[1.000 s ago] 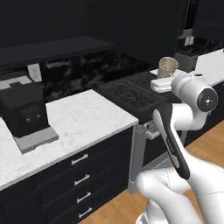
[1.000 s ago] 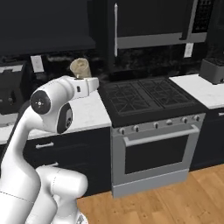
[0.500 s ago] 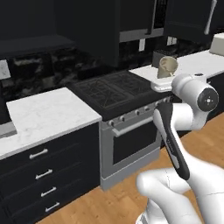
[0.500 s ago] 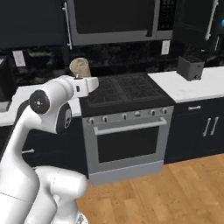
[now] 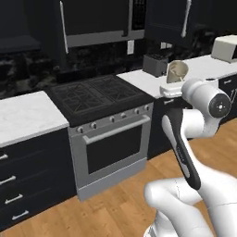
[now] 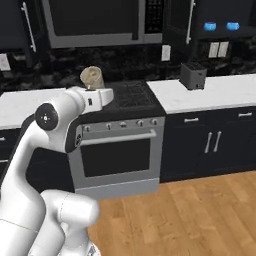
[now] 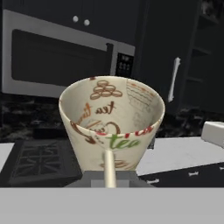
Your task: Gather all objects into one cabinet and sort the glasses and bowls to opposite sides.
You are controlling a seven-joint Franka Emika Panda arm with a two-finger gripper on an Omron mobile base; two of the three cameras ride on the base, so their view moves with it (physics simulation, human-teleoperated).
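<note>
My gripper (image 5: 172, 89) (image 6: 98, 96) (image 7: 109, 173) is shut on the beige tumbler (image 5: 177, 71) (image 6: 91, 77) (image 7: 111, 127), held upright above the hand with its open mouth toward the hand camera. It carries printed tea lettering. The black upper cabinet (image 6: 220, 35) stands open at the upper right. Two small blue bowls (image 6: 210, 26) (image 6: 232, 26) sit side by side on its shelf. Its tall door (image 6: 177, 20) (image 7: 162, 65) with a pale bar handle (image 6: 189, 22) (image 5: 186, 18) (image 7: 174, 78) hangs left of the opening. The tumbler is well short of the cabinet, over the stove area.
A black stove with oven (image 5: 99, 125) (image 6: 117, 145) stands ahead, a microwave (image 6: 92, 22) (image 7: 61, 59) above it. A black toaster (image 6: 192, 75) (image 5: 155, 64) sits on the white counter (image 6: 220, 92) right of the stove. A white appliance (image 5: 226, 47) is at the far right. Wooden floor lies below.
The whole scene has slid left in both base views as the camera moved; the black appliance on the left counter left view and the open cabinet came in. The tumbler stays gripped.
</note>
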